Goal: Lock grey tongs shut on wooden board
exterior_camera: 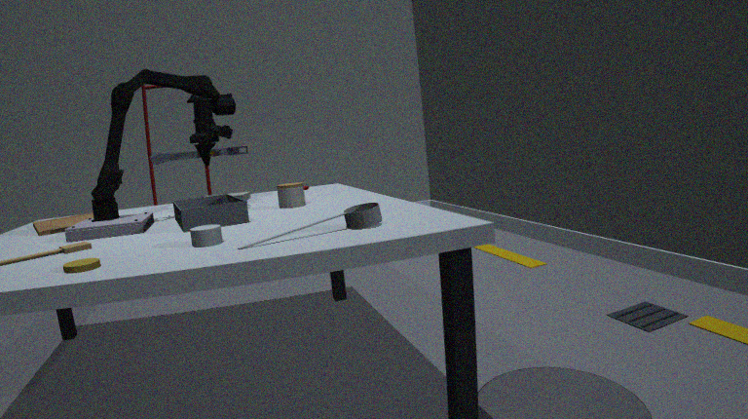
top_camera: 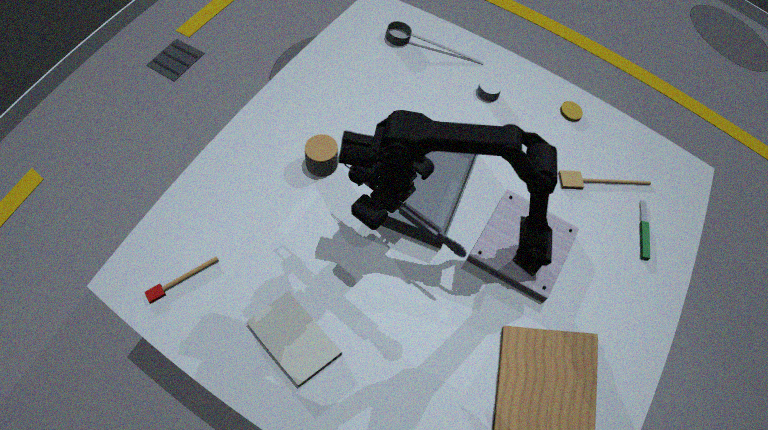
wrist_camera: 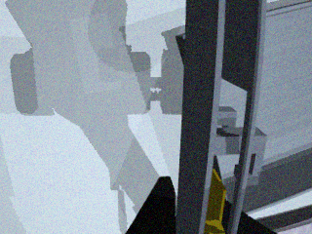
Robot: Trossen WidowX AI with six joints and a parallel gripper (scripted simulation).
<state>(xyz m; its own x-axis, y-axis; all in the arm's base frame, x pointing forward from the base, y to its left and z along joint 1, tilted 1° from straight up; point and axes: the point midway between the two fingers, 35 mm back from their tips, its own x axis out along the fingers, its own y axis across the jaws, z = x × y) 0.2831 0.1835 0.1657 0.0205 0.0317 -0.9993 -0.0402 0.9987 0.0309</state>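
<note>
The grey tongs (top_camera: 433, 226) (exterior_camera: 231, 150) (wrist_camera: 199, 107) hang nearly level in the air, one end slightly higher in the exterior view. My gripper (exterior_camera: 205, 162) (wrist_camera: 174, 185) is shut on them, pointing down; the arm hides its fingertips in the top view. In the wrist view the two tongs arms run side by side with a narrow gap, and a small yellow piece (wrist_camera: 217, 195) shows between them. I cannot tell whether the lock is engaged. The roasting tin (top_camera: 416, 231) (exterior_camera: 229, 214) stands below, partly hidden by the arm. The wooden board (top_camera: 546, 380) (exterior_camera: 57, 224) lies at the table's near edge in the top view.
A cork-topped jar (top_camera: 321, 149) (exterior_camera: 291, 196) stands beside the tin. A sieve (top_camera: 398, 33) (exterior_camera: 362, 216), a short white cylinder (top_camera: 488, 91) (exterior_camera: 205, 236) and a yellow disc (top_camera: 571, 110) (exterior_camera: 81, 265) lie farther off. A beige slab (top_camera: 294, 340), red-headed tool (top_camera: 155, 293) and green-handled knife (top_camera: 645, 239) also lie around.
</note>
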